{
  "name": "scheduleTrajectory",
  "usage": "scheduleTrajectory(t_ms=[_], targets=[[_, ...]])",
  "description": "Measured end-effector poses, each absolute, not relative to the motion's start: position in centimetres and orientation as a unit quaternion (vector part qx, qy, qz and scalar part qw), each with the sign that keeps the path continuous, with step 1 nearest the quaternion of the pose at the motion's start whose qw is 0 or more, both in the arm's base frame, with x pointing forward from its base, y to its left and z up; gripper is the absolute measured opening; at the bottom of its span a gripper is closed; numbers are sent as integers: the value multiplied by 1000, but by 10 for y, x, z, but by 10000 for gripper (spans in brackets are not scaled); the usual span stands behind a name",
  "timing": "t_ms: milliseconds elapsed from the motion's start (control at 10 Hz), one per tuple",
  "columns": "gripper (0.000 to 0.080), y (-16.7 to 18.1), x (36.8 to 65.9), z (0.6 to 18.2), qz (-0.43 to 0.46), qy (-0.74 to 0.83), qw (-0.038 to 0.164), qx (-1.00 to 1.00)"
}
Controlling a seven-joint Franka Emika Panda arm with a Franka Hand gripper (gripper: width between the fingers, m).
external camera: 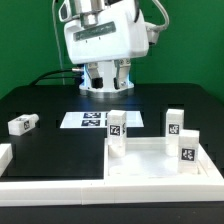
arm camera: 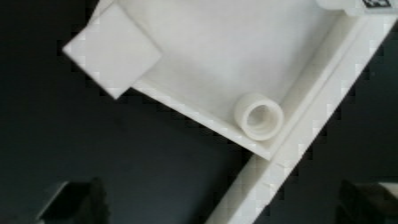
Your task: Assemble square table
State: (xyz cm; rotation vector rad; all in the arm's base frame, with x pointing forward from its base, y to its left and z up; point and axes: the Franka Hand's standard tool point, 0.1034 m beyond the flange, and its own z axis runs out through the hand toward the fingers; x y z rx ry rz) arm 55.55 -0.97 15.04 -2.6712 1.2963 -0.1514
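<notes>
From my console, the square tabletop (external camera: 150, 165) sits at the near edge of the black surface (external camera: 40, 105), against the white border rail (external camera: 60, 188), with three legs (external camera: 174, 123) standing upright on it. The fourth leg (external camera: 21, 124) lies loose, well apart toward the exterior view's left (still to be fetched). My end effector (arm camera: 222, 203) hovers released, empty, above the tabletop's corner socket (arm camera: 260, 116)

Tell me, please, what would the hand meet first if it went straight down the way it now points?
Probably the square tabletop: the wrist view looks onto its corner, by a round screw socket and a white border rail. Depth is unclear.
</notes>
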Motion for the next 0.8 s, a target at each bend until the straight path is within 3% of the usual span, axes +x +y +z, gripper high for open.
scheduleTrajectory(t_ms=[300, 600, 800], targets=[[649, -52, 526, 128, -59, 289, 67, -953], [649, -132, 470, 94, -55, 208, 35, -976], [649, -185, 464, 82, -96, 193, -27, -976]])
